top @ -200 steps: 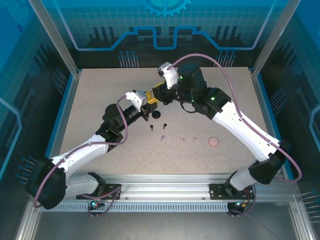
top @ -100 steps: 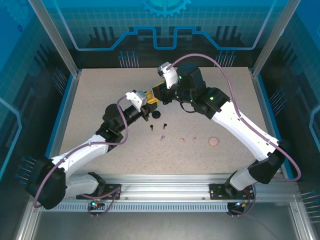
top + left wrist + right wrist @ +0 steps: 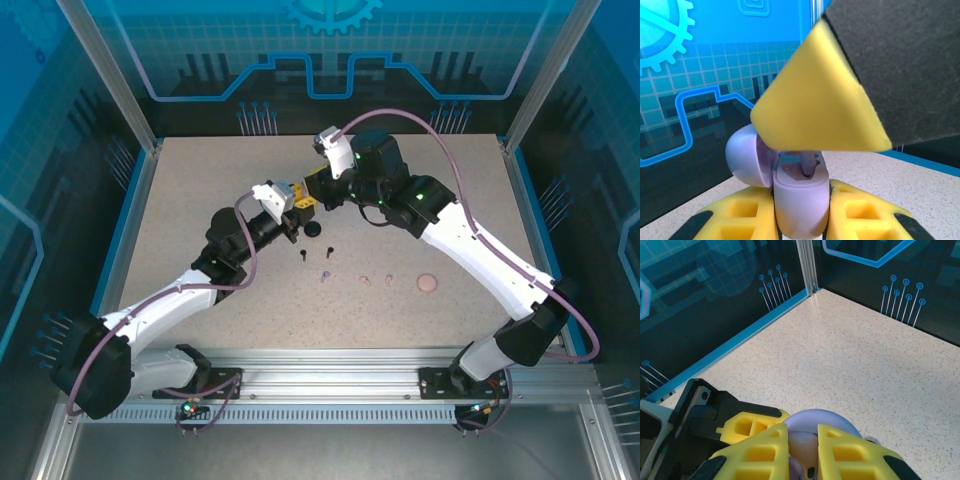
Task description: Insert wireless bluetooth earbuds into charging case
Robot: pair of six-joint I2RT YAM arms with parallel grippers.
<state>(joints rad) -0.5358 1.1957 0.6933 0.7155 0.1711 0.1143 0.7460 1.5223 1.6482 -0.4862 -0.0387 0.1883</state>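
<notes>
Lilac case held up over the table, one lilac earbud in its socket

I see the left gripper (image 3: 801, 216) clamped tight on the lilac case (image 3: 800, 197), its lid (image 3: 744, 156) swung open to the left. A lilac earbud (image 3: 808, 165) stands stem-down in the case, just under a yellow finger (image 3: 815, 110) of the right arm. The right gripper (image 3: 803, 450) stands narrow over the case with something pale in the gap; I cannot tell if it is pinched. On the table (image 3: 200, 190) lie the black case (image 3: 313, 229), two black earbuds (image 3: 301, 257) (image 3: 330, 250), a second lilac earbud (image 3: 324, 276), two pink earbuds (image 3: 365, 281) (image 3: 388, 280), and to their right the closed pink case (image 3: 427, 283).
</notes>
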